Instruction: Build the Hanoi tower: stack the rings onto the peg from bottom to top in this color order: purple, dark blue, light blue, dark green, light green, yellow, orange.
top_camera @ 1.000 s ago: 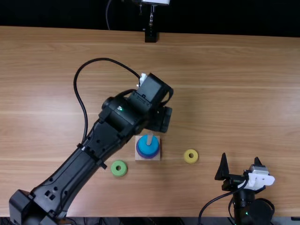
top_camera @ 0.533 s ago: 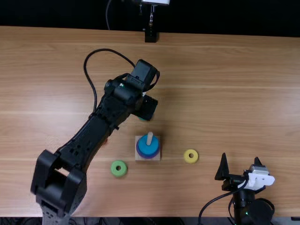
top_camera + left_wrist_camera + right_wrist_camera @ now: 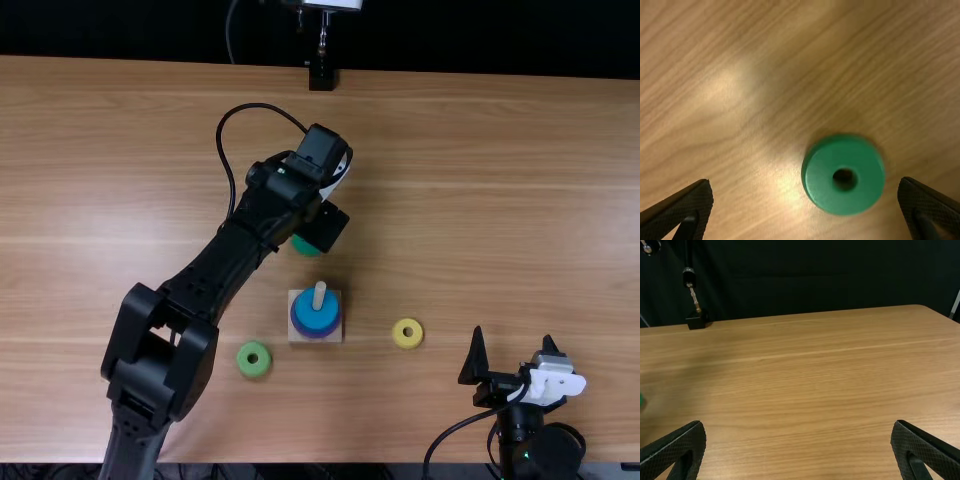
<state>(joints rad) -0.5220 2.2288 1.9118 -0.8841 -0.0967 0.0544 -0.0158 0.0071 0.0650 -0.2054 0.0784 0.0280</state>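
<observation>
Hovering: the left end effector [image 3: 322,226], released, its two fingers wide apart.
Dark green ring [image 3: 820,175]: one piece, flat on the desk [image 3: 500,180], below the left end effector, between the lines of its fingers and touching neither.
Peg [image 3: 319,293]: one, carrying one light blue ring [image 3: 314,312] above a purple-blue rim [image 3: 336,327].
Light green ring [image 3: 245,363], yellow ring [image 3: 400,340]: one each, on opposite sides of the peg.
Right end effector [image 3: 513,335]: also released, fingers apart.
</observation>
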